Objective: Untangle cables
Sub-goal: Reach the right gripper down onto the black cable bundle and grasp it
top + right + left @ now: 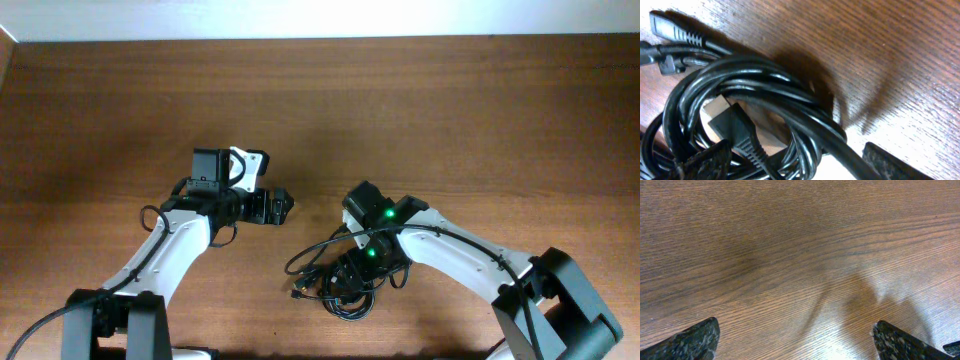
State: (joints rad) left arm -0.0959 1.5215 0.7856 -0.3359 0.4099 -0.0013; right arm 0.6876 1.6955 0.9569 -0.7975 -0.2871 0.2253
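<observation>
Wooden table (450,110) fills the scene. We see the left arm (170,250) coming in from near left and the right arm (460,255) from near right. The cables (335,285) lie in a black coiled bundle near centre, under the right gripper (797,167), whose jaws are apart and straddle the loops. Left gripper (795,345) has its jaws wide apart over bare wood, left of the bundle. Several plugs stick out of the coil.

The right tool (797,162) straddles the coiled black cables (765,95) on the wooden table (880,45)
</observation>
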